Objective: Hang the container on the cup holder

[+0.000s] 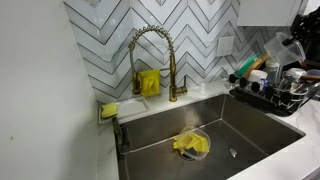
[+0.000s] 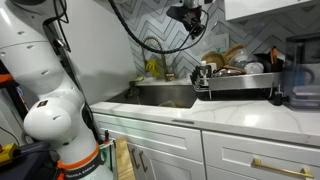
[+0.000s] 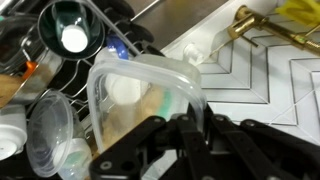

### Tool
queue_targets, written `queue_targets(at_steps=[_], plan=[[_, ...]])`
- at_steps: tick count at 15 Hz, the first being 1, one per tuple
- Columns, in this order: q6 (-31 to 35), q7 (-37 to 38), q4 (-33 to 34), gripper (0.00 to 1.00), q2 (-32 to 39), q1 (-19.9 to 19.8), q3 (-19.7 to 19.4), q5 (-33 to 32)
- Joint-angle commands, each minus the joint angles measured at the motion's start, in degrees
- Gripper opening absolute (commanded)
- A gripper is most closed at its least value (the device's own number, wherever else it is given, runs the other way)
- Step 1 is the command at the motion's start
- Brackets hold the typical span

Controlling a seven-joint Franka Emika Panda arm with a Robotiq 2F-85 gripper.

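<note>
In the wrist view my gripper (image 3: 190,122) is shut on the rim of the clear, translucent plastic container (image 3: 135,95), which tilts in front of the camera. Under it lies the black dish rack (image 3: 40,55), crowded with cups, lids and a dark bowl. In both exterior views the gripper (image 1: 293,42) (image 2: 190,20) hangs high above the dish rack (image 1: 262,100) (image 2: 240,82) next to the sink. I cannot make out a separate cup holder among the rack's parts. In the second exterior view the container is too small to make out clearly.
A steel sink (image 1: 250,125) holds a clear bowl with a yellow cloth (image 1: 191,145). A gold spring faucet (image 1: 150,45) stands behind it, and a yellow sponge (image 1: 108,110) lies at the sink's corner. The chevron tile wall (image 3: 270,90) is close behind.
</note>
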Motion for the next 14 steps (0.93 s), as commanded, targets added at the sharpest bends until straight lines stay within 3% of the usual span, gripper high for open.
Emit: queue_targets(at_steps=[1,6,7,11,12,14], plan=[[-11.73,-0.07,-2.12,0.01,-3.74,0.04,-2.92,5.64],[-26.22,-0.44,-3.21,0.01,-3.04,-1.17,-6.18,12.48],[-23.86,0.05,-0.98,0.06,-2.55,-1.17,-5.01,9.77],[-25.35,-0.18,-2.10,0.06,-2.17,-1.61,-5.52,11.39],[-25.36,-0.18,-2.16,0.01,-2.18,-1.60,-5.50,11.42],[-27.67,-2.09,-2.58,0.01,-0.50,-2.11,-7.10,16.50]])
